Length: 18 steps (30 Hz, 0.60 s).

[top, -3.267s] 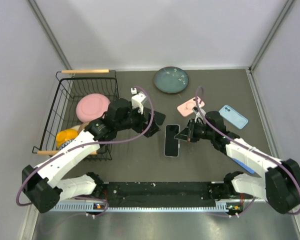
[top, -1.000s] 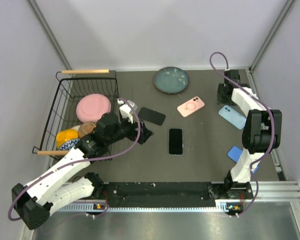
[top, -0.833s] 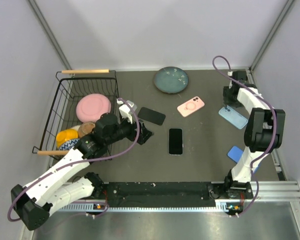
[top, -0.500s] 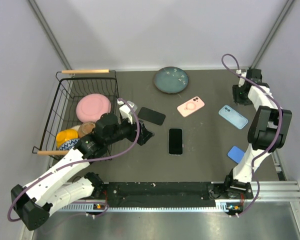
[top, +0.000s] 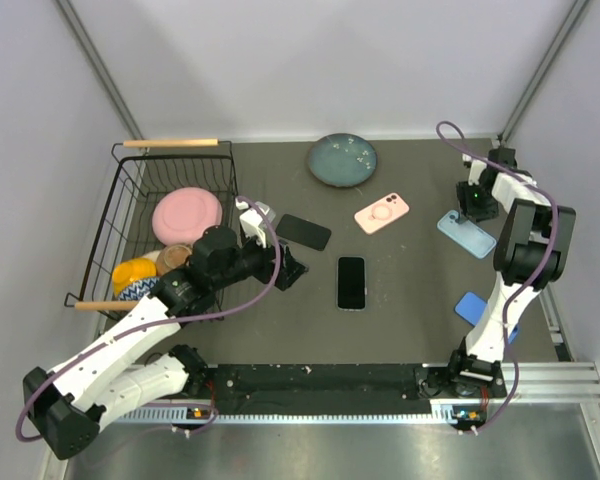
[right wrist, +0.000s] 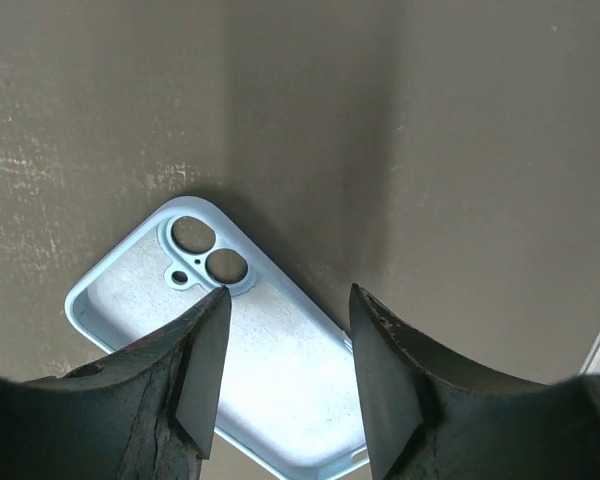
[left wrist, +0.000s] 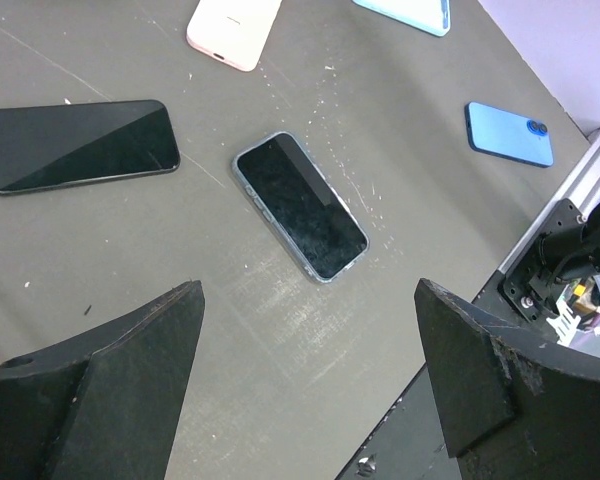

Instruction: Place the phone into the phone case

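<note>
My overhead camera sits high behind the arm bases and looks steeply down, taking in the whole worktop and both arms. The left wrist camera rides well up over the middle of the worktop, looking out at a slant past its left pincer. It is near enough to fill its frame with the phone with the clear rim, the black phone, an end of the pink case and the dark blue case. I see all of these from overhead too. The right wrist camera hangs very close, facing almost straight down past the right pincer onto the light blue case. That case lies by the overhead view's right edge.
</note>
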Tool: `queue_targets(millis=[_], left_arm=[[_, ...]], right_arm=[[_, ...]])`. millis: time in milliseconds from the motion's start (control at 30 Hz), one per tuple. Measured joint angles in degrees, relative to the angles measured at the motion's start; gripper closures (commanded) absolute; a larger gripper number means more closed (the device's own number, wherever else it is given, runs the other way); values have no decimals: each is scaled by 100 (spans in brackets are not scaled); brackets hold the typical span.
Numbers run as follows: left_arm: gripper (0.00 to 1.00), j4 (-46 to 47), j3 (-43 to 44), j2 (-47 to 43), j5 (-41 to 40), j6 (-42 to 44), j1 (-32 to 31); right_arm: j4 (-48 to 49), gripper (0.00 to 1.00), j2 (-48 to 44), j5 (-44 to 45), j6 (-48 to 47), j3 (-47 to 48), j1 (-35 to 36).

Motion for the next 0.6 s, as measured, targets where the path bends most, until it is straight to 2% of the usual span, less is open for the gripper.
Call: queue_targets(millis=[200,300,533,600], left_arm=[[10,-13,0,48,-33,0,0],[11,-15,0,48,-42,-2,0],[13,-28,0,13,-68,-28,0],[15,-42,0,-20,-129,-48,0]], right_arm=[[-81,54,173,-184,17,157,-76],[-109,64,214,-254,44,188,-94],[-179,95,267,-299,262,304,-101],[-223,96,267,-293,387,315,-107]])
